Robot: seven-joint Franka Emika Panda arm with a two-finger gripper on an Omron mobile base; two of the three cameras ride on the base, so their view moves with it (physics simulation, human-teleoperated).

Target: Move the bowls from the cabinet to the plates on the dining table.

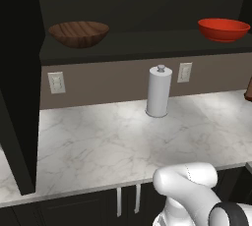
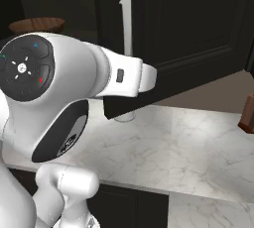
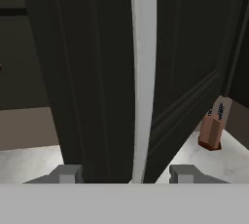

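The near-black cabinet [image 1: 147,48] stands open. On its shelf sit the dark-brown wooden bowl [image 1: 78,34] at the left and the glossy red bowl [image 1: 224,29] at the right. The wooden bowl [image 2: 37,25] also peeks out above my arm in the right base view. In the hand view my gripper [image 3: 126,174] is open, one fingertip on each side of the slim silver handle [image 3: 143,72] of the swung-out cabinet door [image 3: 87,72], apart from it. That handle [image 2: 125,24] and door [image 2: 198,33] show just beyond my wrist. The plates and the dining table are out of view.
A white paper-towel roll [image 1: 159,92] stands on the marble counter [image 1: 98,146] below the shelf. A brown knife block [image 3: 213,130] stands on the counter at the right. The other open door [image 1: 19,97] hangs over the counter's left end.
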